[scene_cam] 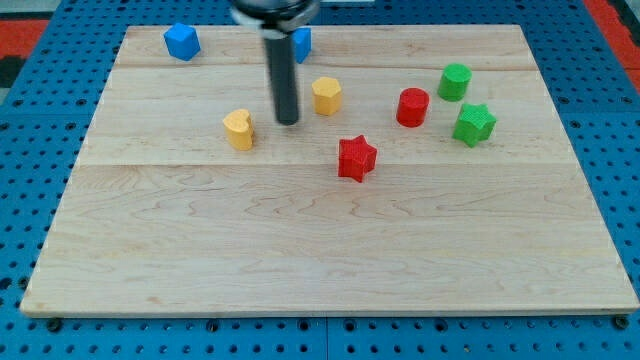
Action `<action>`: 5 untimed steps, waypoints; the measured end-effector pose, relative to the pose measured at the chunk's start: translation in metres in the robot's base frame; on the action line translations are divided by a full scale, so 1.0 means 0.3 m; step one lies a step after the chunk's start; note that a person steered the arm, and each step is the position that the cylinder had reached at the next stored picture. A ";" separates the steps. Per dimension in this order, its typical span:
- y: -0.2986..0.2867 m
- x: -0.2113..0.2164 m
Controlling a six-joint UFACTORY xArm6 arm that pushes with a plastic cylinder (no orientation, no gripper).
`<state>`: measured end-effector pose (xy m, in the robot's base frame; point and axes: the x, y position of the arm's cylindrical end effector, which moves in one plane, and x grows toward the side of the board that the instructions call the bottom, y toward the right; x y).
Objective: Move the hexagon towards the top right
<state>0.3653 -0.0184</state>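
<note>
So my tip [288, 121] is down on the board [300, 260], no jaws to open or shut, just a bare rod touching nothing. It sits just left of the yellow hexagon [326, 95] and a bit lower, which I reckon is the right side to shove it up and right from. Yellow heart [238, 129] is left of the hexagon, past my tip. Red star [356, 158] below-right of it, red cylinder [412, 106] to its right, green cylinder [455, 81] and green star [474, 124] further right. Blue blocks [182, 41] up top left, one half hidden [303, 42] behind my rod. No labels or writing anywhere.
</note>
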 end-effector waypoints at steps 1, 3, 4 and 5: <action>0.061 -0.026; 0.066 -0.105; 0.066 -0.097; -0.127 -0.048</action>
<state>0.3509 -0.0567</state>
